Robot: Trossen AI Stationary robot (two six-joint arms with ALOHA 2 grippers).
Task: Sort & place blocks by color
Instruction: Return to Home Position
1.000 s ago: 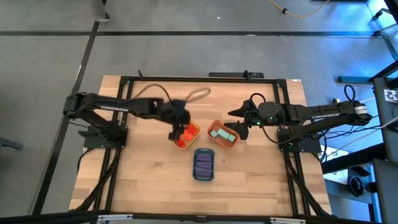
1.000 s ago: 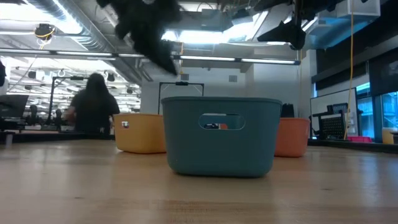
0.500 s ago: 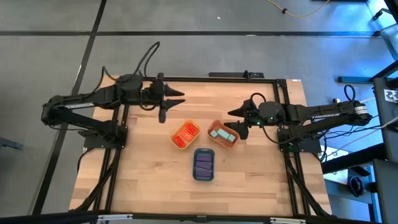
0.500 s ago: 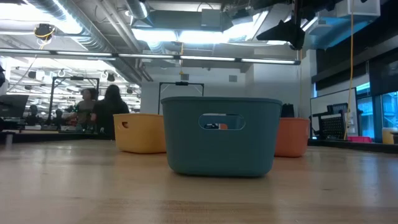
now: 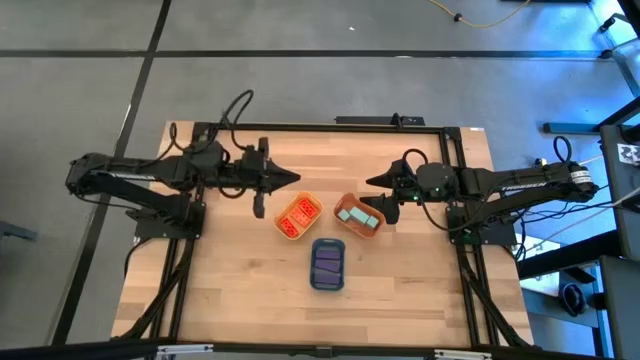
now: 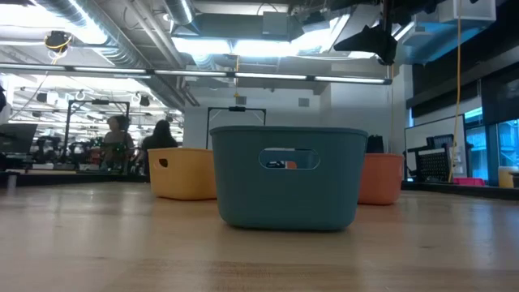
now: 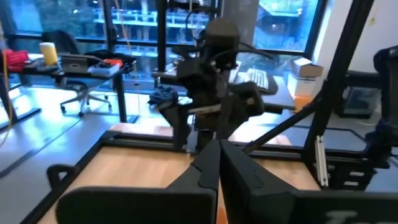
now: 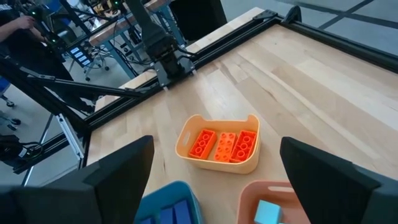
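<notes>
Three small trays stand on the wooden table. The yellow tray (image 5: 298,216) holds red-orange blocks (image 8: 224,145). The orange tray (image 5: 358,217) holds teal blocks (image 5: 356,214). The blue tray (image 5: 328,263) holds purple blocks (image 5: 328,260). My left gripper (image 5: 288,180) is shut and empty, lying level above the table, just far and left of the yellow tray; its shut fingers (image 7: 216,169) point toward the right arm. My right gripper (image 5: 373,182) is open and empty, above the table just beyond the orange tray's far side.
A black frame (image 5: 320,128) runs round the table's far edge and sides. In the low view the blue tray (image 6: 288,178) stands nearest, with the yellow tray (image 6: 182,172) and the orange tray (image 6: 381,178) behind it. People (image 6: 138,142) stand in the room beyond.
My left gripper has drawn back from above the yellow tray, going up and toward the table's far left, and has tipped from pointing down to lying level. It has left the low view. The trays and blocks have stayed put.
</notes>
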